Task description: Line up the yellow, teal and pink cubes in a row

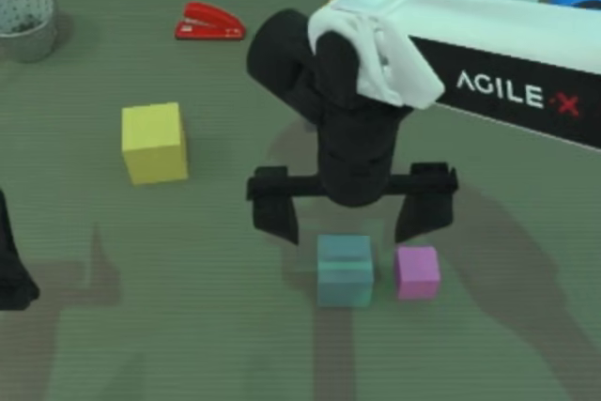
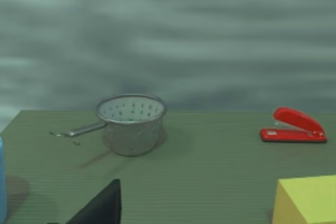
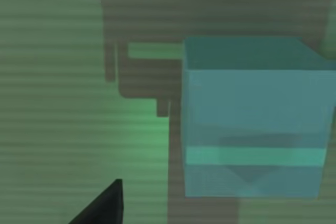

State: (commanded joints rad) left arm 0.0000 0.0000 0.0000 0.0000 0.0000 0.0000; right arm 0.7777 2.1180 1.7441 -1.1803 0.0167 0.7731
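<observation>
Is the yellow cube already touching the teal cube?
No, in the top view the yellow cube sits apart at the left, far from the teal cube.

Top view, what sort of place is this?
Probably a simulated tabletop workspace, not a real room: a flat green table holding plain coloured cubes, such as the yellow cube, plus odd props like a red stapler and a metal colander.
</observation>
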